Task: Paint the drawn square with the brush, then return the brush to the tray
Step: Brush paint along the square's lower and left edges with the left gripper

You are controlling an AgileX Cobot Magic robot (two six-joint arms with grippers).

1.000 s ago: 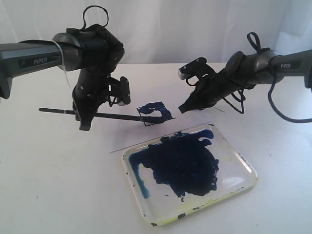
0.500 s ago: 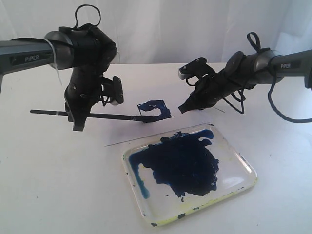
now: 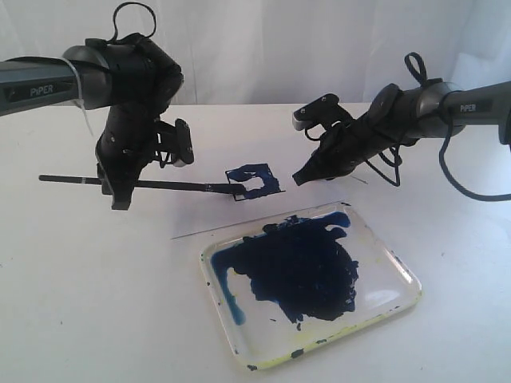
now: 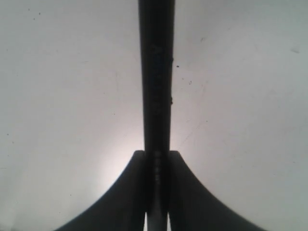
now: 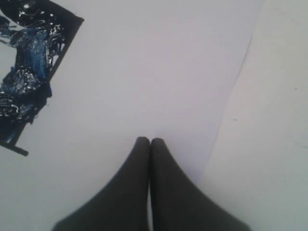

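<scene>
The drawn square [image 3: 255, 182] on the white paper sheet [image 3: 315, 195] is partly filled with dark blue paint; it also shows in the right wrist view [image 5: 30, 67]. My left gripper [image 3: 120, 195] is shut on the brush [image 3: 164, 186], a long black stick lying level with its tip at the square's left edge. In the left wrist view the brush handle [image 4: 156, 82] runs straight out between the shut fingers [image 4: 130, 192]. My right gripper [image 3: 300, 177] is shut and empty, its tips hanging above the paper right of the square [image 5: 149, 142]. The tray [image 3: 403, 299] with its big blue paint blob [image 3: 307, 267] lies in front.
White tabletop [image 3: 88, 303] spreads to the left of the tray and in front of the left arm. A white curtain [image 3: 263, 48] hangs behind both arms. The paper's edge [image 5: 231, 96] runs close to the right fingertips.
My left gripper has pulled the brush leftward, so its tip has drawn back from inside the square to the square's left edge. The right arm has not moved.
</scene>
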